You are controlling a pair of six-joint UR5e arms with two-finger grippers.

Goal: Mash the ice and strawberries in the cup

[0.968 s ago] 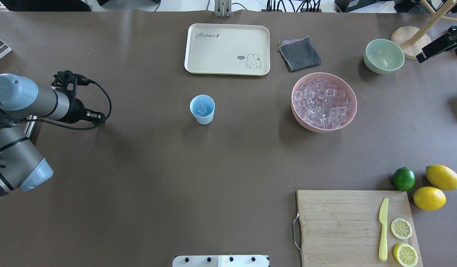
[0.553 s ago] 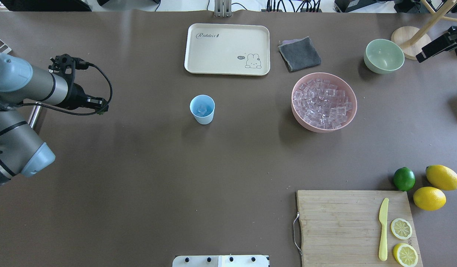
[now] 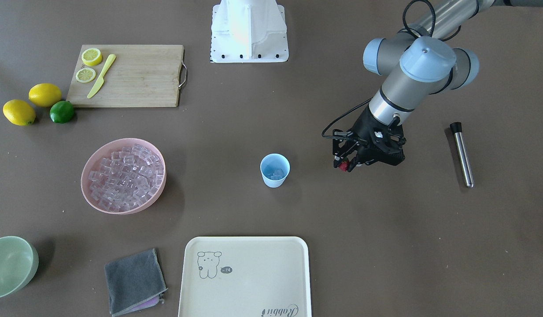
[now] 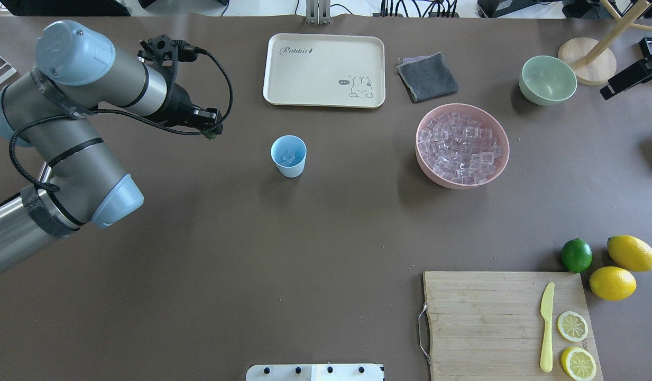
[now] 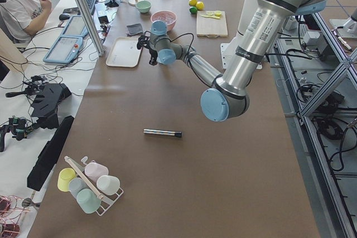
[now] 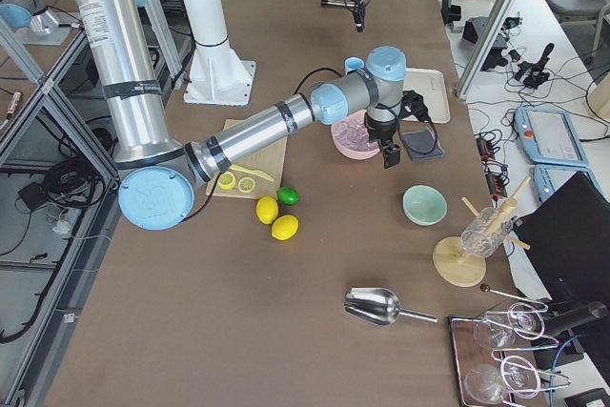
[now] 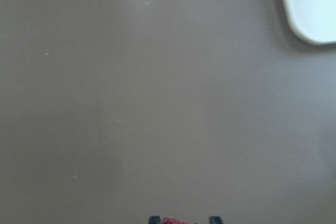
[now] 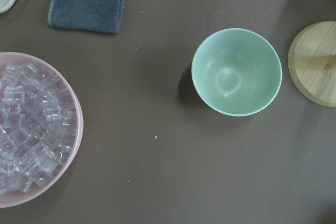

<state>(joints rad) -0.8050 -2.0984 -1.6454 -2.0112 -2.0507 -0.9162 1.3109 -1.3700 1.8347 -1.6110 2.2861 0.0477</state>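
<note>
The light-blue cup stands upright mid-table with clear ice in its bottom. My left gripper is shut on the tiny red strawberry and hovers above the table, to the left of the cup and apart from it. The left wrist view shows the strawberry between the fingertips at its bottom edge. More ice fills the pink bowl. My right gripper hangs high between the pink bowl and the green bowl. Its jaws are wide open.
A steel muddler lies on the left part of the table. A cream tray and a grey cloth lie at the back. A cutting board with a knife and lemon slices, a lime and two lemons sit front right.
My left arm has swung from the table's left edge towards the cup, carrying the strawberry. The cup and the bowls have not moved.
</note>
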